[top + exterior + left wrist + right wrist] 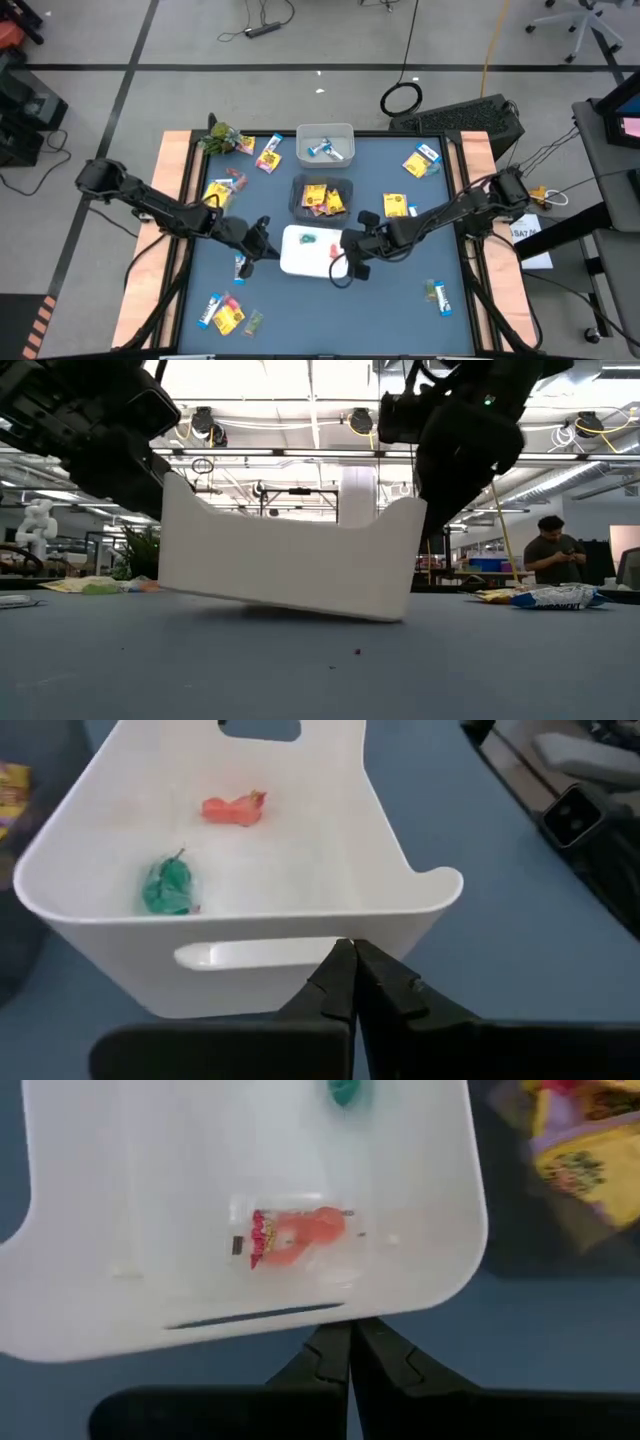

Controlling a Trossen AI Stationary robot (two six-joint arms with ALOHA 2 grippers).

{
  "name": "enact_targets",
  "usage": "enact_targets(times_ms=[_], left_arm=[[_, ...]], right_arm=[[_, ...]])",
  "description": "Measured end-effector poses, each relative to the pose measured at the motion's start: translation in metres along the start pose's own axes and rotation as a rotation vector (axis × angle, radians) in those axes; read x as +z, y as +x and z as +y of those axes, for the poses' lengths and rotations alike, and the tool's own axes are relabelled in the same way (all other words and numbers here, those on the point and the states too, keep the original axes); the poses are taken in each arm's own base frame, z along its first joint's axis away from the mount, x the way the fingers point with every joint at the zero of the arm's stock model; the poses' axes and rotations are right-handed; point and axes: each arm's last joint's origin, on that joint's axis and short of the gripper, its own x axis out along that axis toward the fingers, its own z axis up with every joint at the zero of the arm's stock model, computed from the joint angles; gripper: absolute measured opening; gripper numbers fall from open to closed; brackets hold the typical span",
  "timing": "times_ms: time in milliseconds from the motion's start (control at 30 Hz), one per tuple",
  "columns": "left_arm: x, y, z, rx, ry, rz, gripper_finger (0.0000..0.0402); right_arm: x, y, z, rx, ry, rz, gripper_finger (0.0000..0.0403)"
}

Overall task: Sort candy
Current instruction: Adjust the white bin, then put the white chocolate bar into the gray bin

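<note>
A white bin (305, 252) is flanked by both hands at the tabletop's (400, 310) near middle. The left hand (264, 240) and right hand (350, 262) are pressed together, pinching the bin. 2 candies, red (232, 809) and green (170, 886), are seen inside.

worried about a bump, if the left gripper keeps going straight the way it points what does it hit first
Most likely the white bin. The left gripper, shut, has its tips right at the bin's near wall beside the handle slot, so it would press that wall first. It already pinches that wall.
</note>
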Motion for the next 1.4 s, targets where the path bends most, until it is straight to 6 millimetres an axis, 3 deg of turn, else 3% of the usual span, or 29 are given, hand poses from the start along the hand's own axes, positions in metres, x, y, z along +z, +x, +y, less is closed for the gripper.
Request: enact_targets(times_ms=[333, 567, 800, 1067, 1200, 1400], left_arm=[[-0.012, 0.019, -0.011, -0.047, -0.065, 0.041, 0.0008], [-0.012, 0.025, -0.012, -0.018, -0.058, 0.020, 0.0008], [-0.006, 0.024, -0.015, -0.065, -0.056, 0.027, 0.0008], [-0.002, 0.004, -0.017, -0.063, -0.062, 0.093, 0.0008], [0.001, -0.012, -0.024, -0.132, -0.146, 0.122, 0.0008], [-0.004, -0.028, -0.044, -0.101, -0.279, 0.372, 0.0008]], right_arm=[[-0.010, -0.006, 0.018, 0.049, -0.008, 0.022, 0.0000], [-0.012, -0.007, 0.015, 0.025, -0.022, 0.038, 0.0000], [-0.011, -0.022, 0.011, 0.029, -0.028, 0.039, 0.0000], [-0.018, -0.058, -0.002, -0.011, -0.029, 0.059, 0.0000], [-0.023, -0.076, -0.007, -0.060, -0.029, 0.047, 0.0000], [-0.028, -0.089, -0.012, -0.133, 0.000, 0.016, 0.0000]])
